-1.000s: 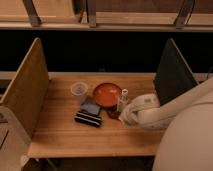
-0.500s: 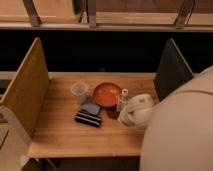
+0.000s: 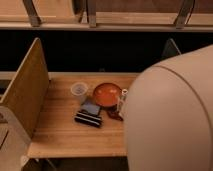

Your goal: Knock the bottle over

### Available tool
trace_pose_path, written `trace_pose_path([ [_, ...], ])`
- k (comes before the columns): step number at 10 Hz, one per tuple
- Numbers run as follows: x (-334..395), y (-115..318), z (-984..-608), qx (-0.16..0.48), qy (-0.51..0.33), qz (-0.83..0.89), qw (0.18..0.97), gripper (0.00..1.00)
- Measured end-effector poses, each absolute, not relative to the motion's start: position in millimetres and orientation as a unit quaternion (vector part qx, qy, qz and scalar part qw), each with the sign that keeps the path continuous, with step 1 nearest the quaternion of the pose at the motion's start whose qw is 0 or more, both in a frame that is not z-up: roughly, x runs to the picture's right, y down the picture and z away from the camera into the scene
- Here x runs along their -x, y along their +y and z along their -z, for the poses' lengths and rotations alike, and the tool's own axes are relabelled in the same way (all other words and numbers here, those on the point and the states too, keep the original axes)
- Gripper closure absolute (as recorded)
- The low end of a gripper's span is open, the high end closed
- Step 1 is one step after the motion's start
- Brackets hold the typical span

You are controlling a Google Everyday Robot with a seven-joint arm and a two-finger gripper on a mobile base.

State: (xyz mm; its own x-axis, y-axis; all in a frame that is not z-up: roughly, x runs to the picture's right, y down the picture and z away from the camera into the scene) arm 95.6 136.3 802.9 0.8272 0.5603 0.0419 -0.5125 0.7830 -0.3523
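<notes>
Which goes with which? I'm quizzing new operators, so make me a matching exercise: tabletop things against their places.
Things: 1 bottle; 2 clear cup; 3 red bowl; 4 dark packet.
Places: A nearest the table's front edge; B left of the bowl; C beside the arm; D between cup and bottle.
Pairs: 1-C, 2-B, 3-D, 4-A.
The gripper is out of sight behind the arm.

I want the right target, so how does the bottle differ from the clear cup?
The bottle is slim, capped, and stands right of the red bowl; the clear cup is wider, open-topped, left of it. Both stand upright. The tool is hidden behind the arm.
</notes>
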Motion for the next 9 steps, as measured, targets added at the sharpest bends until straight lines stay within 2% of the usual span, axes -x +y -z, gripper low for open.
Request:
trace_pose_path([
  [5, -93, 117, -843, 0.155, -0.104, -0.232, 0.955, 1.00],
  [9, -90, 92, -842, 0.130, -0.123, -0.192, 0.965, 1.00],
])
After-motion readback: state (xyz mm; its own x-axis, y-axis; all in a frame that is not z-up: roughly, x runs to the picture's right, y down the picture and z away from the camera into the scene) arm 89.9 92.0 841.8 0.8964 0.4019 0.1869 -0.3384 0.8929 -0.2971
